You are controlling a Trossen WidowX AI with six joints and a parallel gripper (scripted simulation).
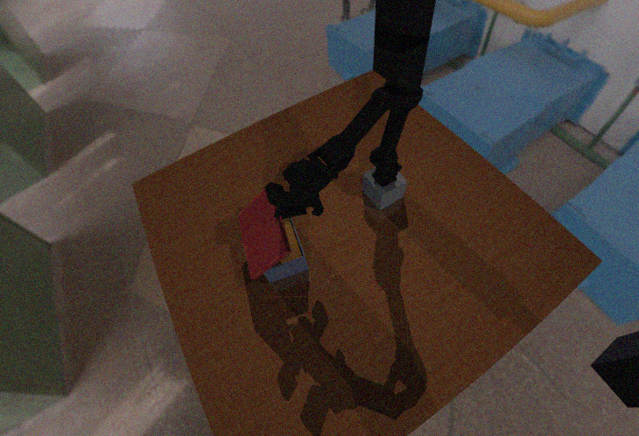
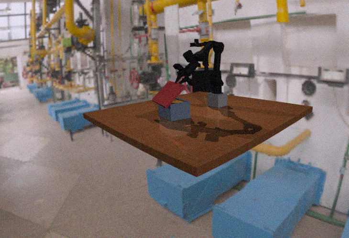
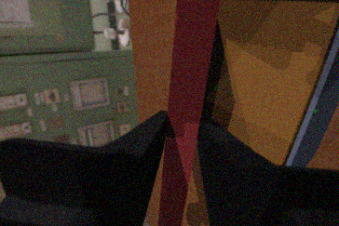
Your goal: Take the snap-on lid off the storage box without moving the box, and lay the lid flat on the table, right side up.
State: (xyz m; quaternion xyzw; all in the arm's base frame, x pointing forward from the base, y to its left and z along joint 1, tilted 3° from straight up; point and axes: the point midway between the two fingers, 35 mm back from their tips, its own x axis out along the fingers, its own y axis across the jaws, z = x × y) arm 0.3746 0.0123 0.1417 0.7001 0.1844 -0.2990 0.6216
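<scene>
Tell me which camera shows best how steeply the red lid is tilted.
Exterior: the red lid is seen side-on, one edge raised, the other at the box. Top flattens the slope; wrist shows it only edge-on between the gripper fingers.
</scene>
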